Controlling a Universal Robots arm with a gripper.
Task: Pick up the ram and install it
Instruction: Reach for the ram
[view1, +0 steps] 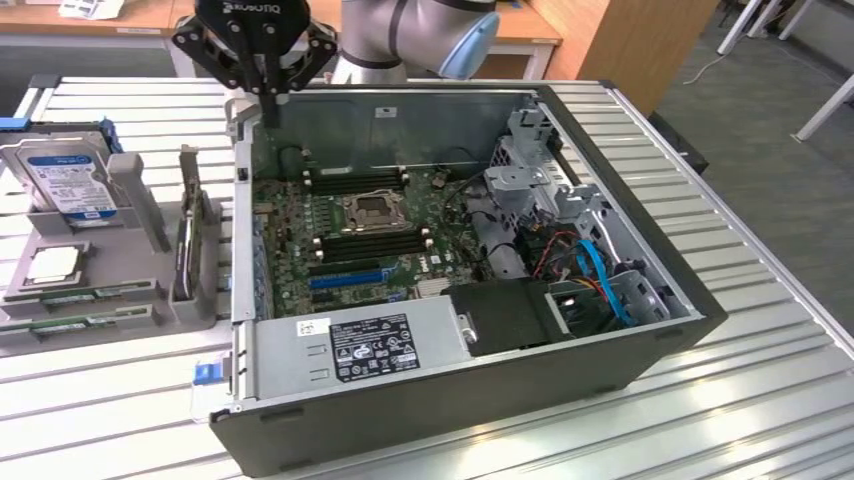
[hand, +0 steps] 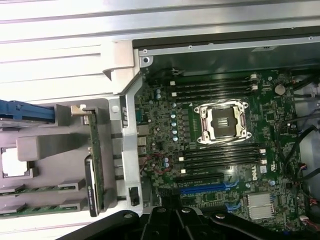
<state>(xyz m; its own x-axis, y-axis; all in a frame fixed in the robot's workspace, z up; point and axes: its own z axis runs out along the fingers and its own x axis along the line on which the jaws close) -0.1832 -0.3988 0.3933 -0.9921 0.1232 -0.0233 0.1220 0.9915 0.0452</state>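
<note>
Two ram sticks, thin green boards, lie flat in the grey holder (view1: 134, 235) on the exterior view's left: one ram stick (view1: 83, 295) (hand: 35, 189) with the other ram stick (view1: 67, 325) (hand: 35, 207) beside it. My gripper (view1: 271, 118) (hand: 176, 225) hangs shut above the far left corner of the open computer case (view1: 641, 350), with nothing between its fingers and well apart from the ram. The motherboard (view1: 400, 215) (hand: 165, 130) lies bare below, with black memory slots (view1: 354, 180) (hand: 215, 87) on both sides of the CPU socket (view1: 370, 210) (hand: 222, 121).
A hard drive (view1: 60, 175) with a blue-white label stands in the holder, a CPU chip (view1: 54, 262) lies below it, and a card (view1: 194, 235) (hand: 95, 155) stands on edge beside the case wall. Power supply (view1: 360, 345) and cables (view1: 601, 280) fill the case's near and right parts.
</note>
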